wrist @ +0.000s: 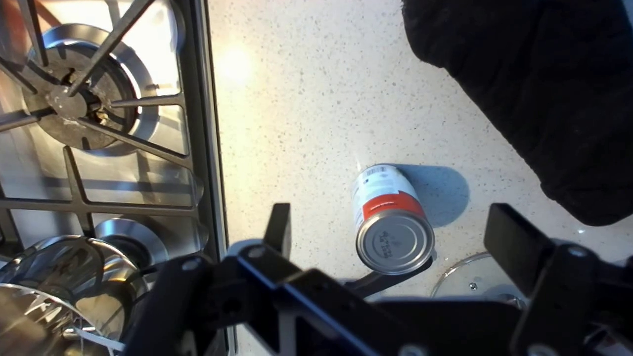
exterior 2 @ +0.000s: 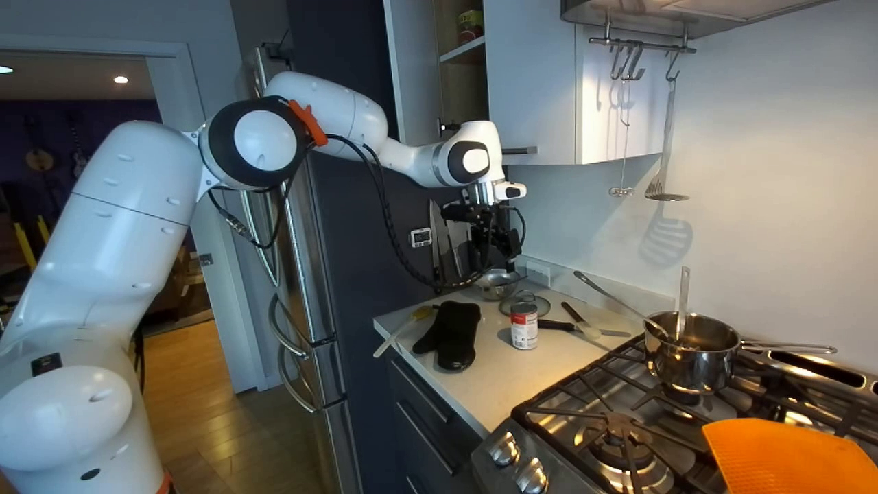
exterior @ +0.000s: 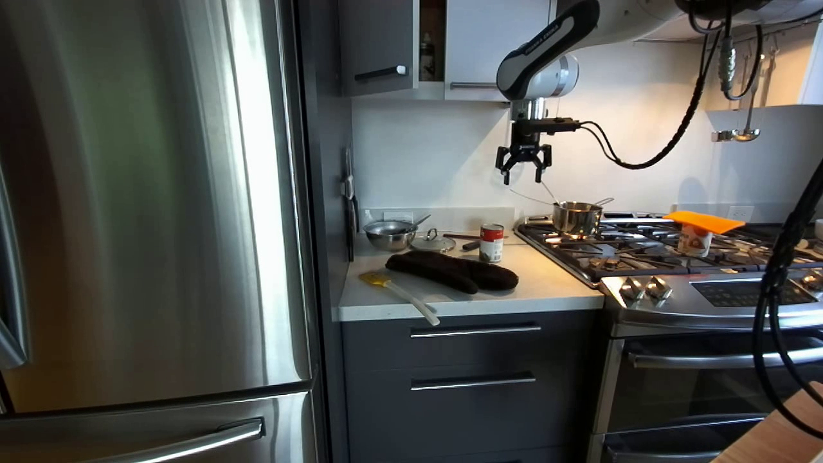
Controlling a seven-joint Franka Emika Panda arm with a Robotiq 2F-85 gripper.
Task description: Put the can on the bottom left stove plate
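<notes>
A yellow-headed utensil (exterior: 400, 292) lies near the front left corner of the worktop (exterior: 546, 278), its pale handle reaching over the front edge. Just behind that edge, a black mitt (exterior: 450, 269) stretches across the middle. Past the front right corner, the front left burner (exterior 2: 621, 442) sits beneath its black grate (wrist: 143, 208) on the stove (exterior: 662, 318). The can (exterior: 492, 243), labeled in red and white, stands upright on the worktop behind the mitt, closer to the right edge than the left. Overhead, the gripper (exterior: 523, 177) points straight down, its fingers (wrist: 517, 247) spread wide and holding nothing; in the wrist view, the can shows between their tips, well below them. Well beyond the right edge, an orange sheet (exterior: 704, 222) rests on a labeled container (exterior: 694, 243) atop the stove. Behind the can lie two dark-handled tools (exterior 2: 572, 312), with a glass lid (exterior 2: 525, 304) toward the back edge and a metal bowl (exterior: 389, 238) in the back left corner. Past the back right corner, a shiny pot (exterior 2: 689, 360) sits on the stove, two utensil handles (exterior 2: 683, 298) rising from it. Above the back edge, a cabinet door (exterior: 379, 48) stands open, and an exterior view catches a shelf (exterior 2: 461, 52) inside.
</notes>
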